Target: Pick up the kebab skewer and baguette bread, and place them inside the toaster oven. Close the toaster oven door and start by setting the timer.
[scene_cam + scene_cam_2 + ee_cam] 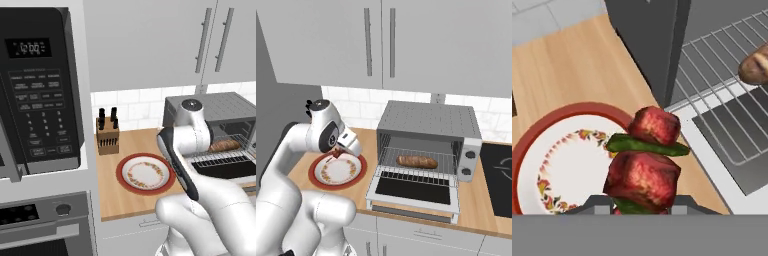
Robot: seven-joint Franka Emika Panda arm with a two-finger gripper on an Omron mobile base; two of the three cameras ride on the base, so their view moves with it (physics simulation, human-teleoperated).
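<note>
Kebab skewer [646, 162], one, sat clamped in my claw [643, 204]; one baguette bread [417, 161] lay at three o'clock, whole in the right base view.

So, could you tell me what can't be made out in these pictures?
- Baguette bread: left base view, partly behind the arm; hand view, cut by the right edge.
- Toaster oven knob markings: right base view, too small.
- Toaster oven door: left base view, cut by the edge.
</note>
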